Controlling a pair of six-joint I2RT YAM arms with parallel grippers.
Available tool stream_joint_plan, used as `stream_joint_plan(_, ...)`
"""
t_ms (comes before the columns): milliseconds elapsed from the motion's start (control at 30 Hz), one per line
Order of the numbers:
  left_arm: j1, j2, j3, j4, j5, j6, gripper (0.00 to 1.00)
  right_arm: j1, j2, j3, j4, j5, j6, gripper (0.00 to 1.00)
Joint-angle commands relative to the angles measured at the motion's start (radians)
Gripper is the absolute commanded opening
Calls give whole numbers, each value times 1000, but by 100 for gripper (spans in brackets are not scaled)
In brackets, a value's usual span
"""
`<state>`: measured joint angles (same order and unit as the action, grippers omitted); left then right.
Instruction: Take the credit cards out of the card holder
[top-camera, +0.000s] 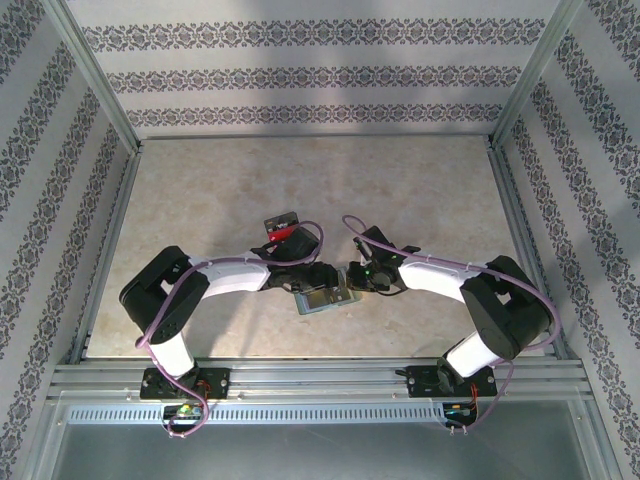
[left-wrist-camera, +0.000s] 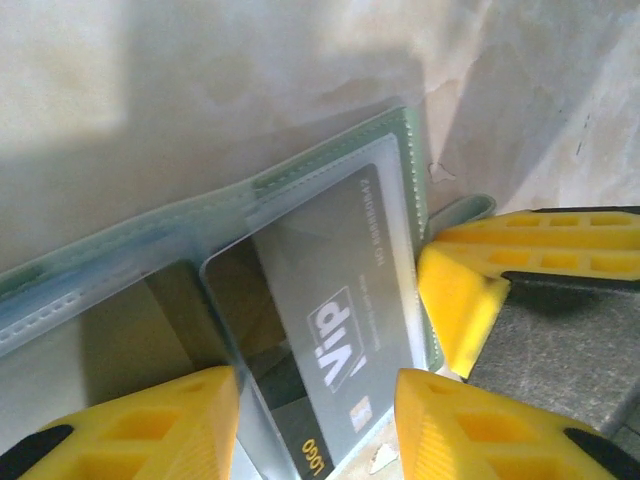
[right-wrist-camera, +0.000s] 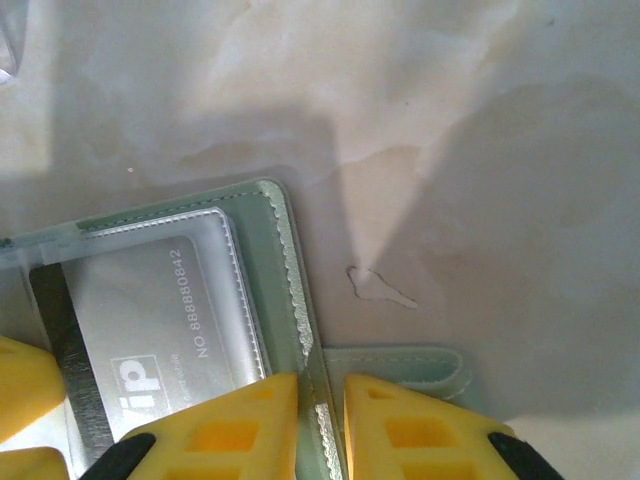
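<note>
Lying open and flat on the pale bench (top-camera: 400, 190), the card holder (top-camera: 325, 298) sits in the near half, where the two arms meet. Close up it is soft and pale teal, with a scalloped stitched border and a clear pocket. Inside that pocket is a grey card (left-wrist-camera: 340, 300) with a white "ViP" mark, a printed number, a dark stripe along one side and a gold "LOGO" near one end. A short tab in the same teal sticks out from the holder's edge beside the right fingers (right-wrist-camera: 290, 410). Those are closing on the stitched border, which runs up through the thin slit between them. The left fingers (left-wrist-camera: 225, 400) stand well parted at the card's logo end, one at each side of the pocket. I cannot tell whether they grip it across its width or merely straddle it. A clear tray (top-camera: 283, 228) with red and black contents rests on the bench just beyond the left arm's wrist.
</note>
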<state>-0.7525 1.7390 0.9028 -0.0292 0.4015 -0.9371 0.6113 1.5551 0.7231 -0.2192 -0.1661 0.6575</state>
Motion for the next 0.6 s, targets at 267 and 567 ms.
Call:
stream_joint_plan(267,19,-5,-28,57,-23,-78,44,17,39,-46,36,-46,38,18)
stream_joint_plan(567,29,-18,-83,149,-59,-172,58,17,45,-56,53,-61,56,18)
